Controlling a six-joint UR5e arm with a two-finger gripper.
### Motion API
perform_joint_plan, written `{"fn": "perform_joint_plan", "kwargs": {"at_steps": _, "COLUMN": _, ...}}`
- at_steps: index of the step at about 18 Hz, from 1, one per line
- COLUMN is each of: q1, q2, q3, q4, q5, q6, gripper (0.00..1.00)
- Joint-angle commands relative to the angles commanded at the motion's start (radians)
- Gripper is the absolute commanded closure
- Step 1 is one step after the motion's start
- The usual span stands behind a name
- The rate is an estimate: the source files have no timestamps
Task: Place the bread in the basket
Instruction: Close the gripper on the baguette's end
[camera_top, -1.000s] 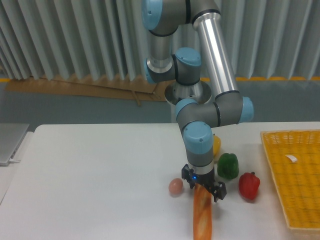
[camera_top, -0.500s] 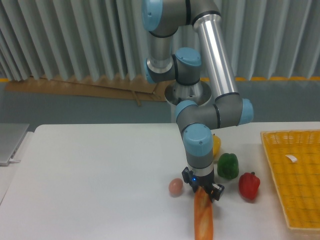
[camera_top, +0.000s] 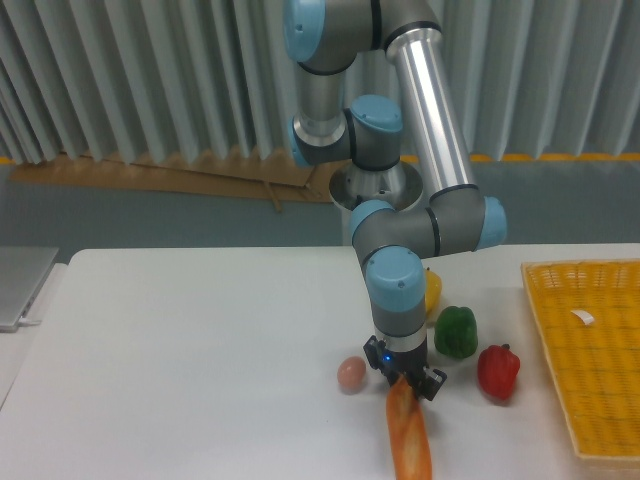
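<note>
The bread (camera_top: 410, 435) is a long orange-golden baguette at the table's front edge, its far end running out of the bottom of the picture. My gripper (camera_top: 403, 380) points down over its upper end, and its fingers are shut on the bread. The basket (camera_top: 588, 352), a flat yellow woven tray with a small white tag, lies at the right edge of the table, well to the right of the gripper.
A pinkish egg-shaped ball (camera_top: 351, 373) lies just left of the gripper. A green pepper (camera_top: 456, 331), a red pepper (camera_top: 498, 371) and a yellow pepper (camera_top: 433, 290) stand between the gripper and the basket. A grey object (camera_top: 20, 285) sits at the far left.
The gripper has closed on the bread, and the bread's lower end has swung a little to the right. The peppers, ball and basket have not moved.
</note>
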Motion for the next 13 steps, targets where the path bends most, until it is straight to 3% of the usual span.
{"fn": "perform_joint_plan", "kwargs": {"at_steps": 3, "q1": 0.002, "q2": 0.005, "q3": 0.0, "q4": 0.0, "q5": -0.012, "q6": 0.002, "gripper": 0.49}}
{"fn": "perform_joint_plan", "kwargs": {"at_steps": 5, "q1": 0.003, "q2": 0.009, "q3": -0.002, "q4": 0.0, "q5": -0.028, "q6": 0.003, "gripper": 0.54}}
{"fn": "perform_joint_plan", "kwargs": {"at_steps": 6, "q1": 0.003, "q2": 0.009, "q3": -0.005, "q4": 0.0, "q5": -0.032, "q6": 0.008, "gripper": 0.64}}
{"fn": "perform_joint_plan", "kwargs": {"at_steps": 13, "q1": 0.005, "q2": 0.012, "q3": -0.006, "q4": -0.002, "q5": -0.034, "q6": 0.031, "gripper": 0.75}}
